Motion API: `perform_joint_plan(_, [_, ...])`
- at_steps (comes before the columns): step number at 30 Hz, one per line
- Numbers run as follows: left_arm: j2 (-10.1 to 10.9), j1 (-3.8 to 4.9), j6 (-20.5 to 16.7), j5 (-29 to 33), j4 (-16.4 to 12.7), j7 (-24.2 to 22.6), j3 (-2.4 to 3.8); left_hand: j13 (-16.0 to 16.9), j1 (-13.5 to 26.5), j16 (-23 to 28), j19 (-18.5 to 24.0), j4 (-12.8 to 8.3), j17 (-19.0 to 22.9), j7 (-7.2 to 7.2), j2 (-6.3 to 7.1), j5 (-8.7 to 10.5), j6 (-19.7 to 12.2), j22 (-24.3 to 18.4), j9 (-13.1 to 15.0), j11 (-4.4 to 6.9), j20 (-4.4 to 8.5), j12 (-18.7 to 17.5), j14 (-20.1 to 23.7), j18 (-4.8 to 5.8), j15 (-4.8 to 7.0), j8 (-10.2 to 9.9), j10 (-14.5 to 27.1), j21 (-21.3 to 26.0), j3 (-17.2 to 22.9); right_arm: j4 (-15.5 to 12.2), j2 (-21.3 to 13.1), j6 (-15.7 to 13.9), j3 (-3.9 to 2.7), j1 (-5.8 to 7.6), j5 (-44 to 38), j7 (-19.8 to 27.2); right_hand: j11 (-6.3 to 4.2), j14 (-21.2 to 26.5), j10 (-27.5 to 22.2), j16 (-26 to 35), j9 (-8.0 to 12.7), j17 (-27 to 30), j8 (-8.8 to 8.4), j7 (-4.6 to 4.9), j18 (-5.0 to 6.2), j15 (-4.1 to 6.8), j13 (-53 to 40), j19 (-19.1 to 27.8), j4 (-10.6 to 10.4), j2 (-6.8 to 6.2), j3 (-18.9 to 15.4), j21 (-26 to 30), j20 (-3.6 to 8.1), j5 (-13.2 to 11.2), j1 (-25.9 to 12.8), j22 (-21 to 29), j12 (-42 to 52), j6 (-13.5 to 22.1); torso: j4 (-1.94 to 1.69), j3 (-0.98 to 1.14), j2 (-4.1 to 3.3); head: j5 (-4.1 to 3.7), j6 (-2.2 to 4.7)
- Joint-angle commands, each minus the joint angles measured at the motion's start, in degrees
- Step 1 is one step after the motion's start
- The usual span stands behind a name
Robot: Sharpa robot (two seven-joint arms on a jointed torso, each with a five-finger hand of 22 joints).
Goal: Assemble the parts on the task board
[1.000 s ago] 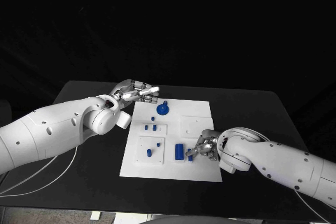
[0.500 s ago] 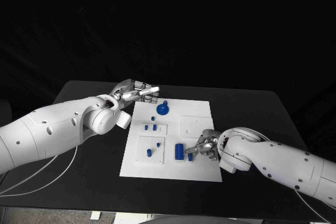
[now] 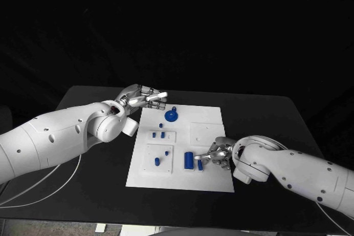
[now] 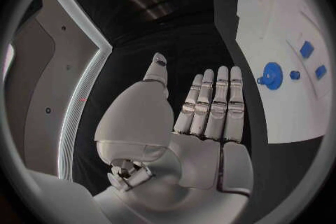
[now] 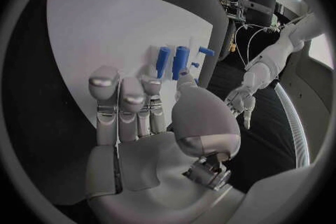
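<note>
From the head camera our right hand (image 3: 215, 155) hovers empty near a blue part (image 3: 200, 165) on the task board (image 3: 210, 115); the wrist view shows our left hand (image 4: 203, 117) flat, fingers straight, empty.

A plain white rectangular task board (image 3: 210, 180) lies on a matte black table (image 3: 265, 118). The small plastic parts on the board are all blue: a round knobbed piece (image 3: 171, 115), a short cylinder (image 3: 189, 160), and small pegs (image 3: 157, 134). Both arms wear glossy white shells; the left hand (image 3: 142, 98) and right hand (image 3: 216, 154) are silver metal with pale fingertips.
</note>
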State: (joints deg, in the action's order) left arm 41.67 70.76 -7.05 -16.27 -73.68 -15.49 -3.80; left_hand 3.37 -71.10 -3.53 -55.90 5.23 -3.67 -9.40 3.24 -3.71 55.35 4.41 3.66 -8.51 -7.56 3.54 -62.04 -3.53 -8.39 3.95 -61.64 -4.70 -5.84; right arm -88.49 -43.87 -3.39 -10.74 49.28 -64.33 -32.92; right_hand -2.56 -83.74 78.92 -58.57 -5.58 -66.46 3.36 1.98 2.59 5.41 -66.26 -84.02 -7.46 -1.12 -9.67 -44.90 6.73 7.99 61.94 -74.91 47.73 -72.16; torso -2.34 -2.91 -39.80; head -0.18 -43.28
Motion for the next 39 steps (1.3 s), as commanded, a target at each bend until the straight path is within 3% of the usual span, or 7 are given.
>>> perform_joint_plan(1, [-0.05,0.03,0.19,-0.16,-0.1,-0.26,0.04,0.05,0.18,0.05,-0.08,-0.07,0.03,0.03,-0.35,-0.31,-0.28,0.07,-0.08,-0.2,-0.2,-0.12,0.0,0.38,-0.15,0.16,0.31,-0.16,-0.1,-0.37,-0.53,1.27,0.0,-0.06,0.84,1.44,-0.05,-0.24,-0.33,0.11,-0.13,0.13,0.32,0.01,0.29,-0.06,0.12,-2.57,0.84,0.27,-0.42,0.51,-0.11,0.35,0.56,-5.42,0.35,-0.21,0.01,-0.01,-0.01,-0.01,-0.07])
perform_joint_plan(10, [0.05,0.03,0.2,-0.29,-0.15,-0.23,0.03,0.05,0.02,0.04,-0.08,-0.18,0.02,0.04,-0.34,-0.38,-0.18,0.07,-0.08,-0.18,-0.19,-0.12,-0.01,0.38,-0.15,0.18,0.29,-0.16,-0.05,-1.18,-2.16,4.62,-0.01,-0.45,0.64,1.4,0.02,-0.16,-0.54,0.28,0.12,0.35,0.3,0.07,0.31,-0.09,0.4,-2.54,5.72,0.79,0.98,0.73,-0.14,3.06,4.28,-5.41,0.33,-0.37,0.04,-0.01,0.02,0.05,-0.1])
perform_joint_plan(14, [0.05,0.03,0.22,-0.31,-0.14,-0.22,0.02,0.05,0.02,0.04,-0.08,-0.18,0.02,0.04,-0.34,-0.38,-0.18,0.07,-0.08,-0.18,-0.19,-0.12,-0.01,0.38,-0.15,0.18,0.29,-0.16,-0.05,-1.62,-2.54,5.95,-0.01,-0.72,0.62,1.47,0.01,-0.14,-0.6,0.34,0.47,0.39,0.28,0.0,0.27,-0.07,0.48,-2.52,7.49,0.14,3.18,0.73,-0.14,3.73,5.09,-5.43,0.34,-0.46,0.0,-0.02,0.03,0.02,-0.09])
perform_joint_plan(22, [0.06,0.03,0.25,-0.43,-0.13,-0.05,0.01,0.05,-0.01,0.05,-0.07,-0.34,0.03,0.04,-0.42,-0.42,-0.17,0.07,-0.08,-0.17,-0.2,-0.12,0.0,0.39,-0.14,0.18,0.28,-0.15,-0.05,-2.31,-2.94,7.79,-0.01,-1.12,0.64,1.36,-0.02,-0.17,-0.6,0.28,0.62,0.36,0.28,0.0,0.24,-0.1,0.51,-2.52,7.84,-0.06,3.85,0.64,-0.15,3.99,4.77,-5.46,0.38,-0.54,-0.04,-0.11,0.02,0.02,-0.1])
perform_joint_plan(31, [0.14,0.03,0.31,-0.55,-0.11,0.25,-0.01,0.05,-0.01,0.05,-0.07,-0.34,0.03,0.04,-0.42,-0.42,-0.17,0.07,-0.08,-0.17,-0.2,-0.12,0.0,0.39,-0.14,0.18,0.28,-0.15,-0.05,-2.45,-3.06,7.63,-0.01,-1.34,0.69,1.31,-0.01,-0.19,-0.56,0.24,0.65,0.33,0.29,-0.01,0.24,-0.11,0.51,-2.53,7.63,-0.01,3.96,0.66,-0.16,3.77,4.29,-5.46,0.44,-0.55,-0.05,-0.1,0.01,0.07,-0.15])
perform_joint_plan(39, [0.16,0.03,0.3,-0.57,-0.1,0.31,-0.04,0.05,0.02,0.05,-0.06,-0.46,0.03,0.03,-0.52,-0.46,-0.19,0.07,-0.08,-0.18,-0.21,-0.11,0.03,0.39,-0.15,0.18,0.31,-0.15,-0.06,-2.24,-2.91,5.95,-0.02,-1.37,0.61,1.01,-0.1,-0.23,-0.47,0.09,0.67,0.24,0.28,-0.12,0.23,-0.08,0.48,-2.6,7.46,1.63,4.12,0.48,-0.14,4.07,3.89,-5.48,0.58,-0.63,-0.04,-0.06,-0.01,0.06,-0.05])
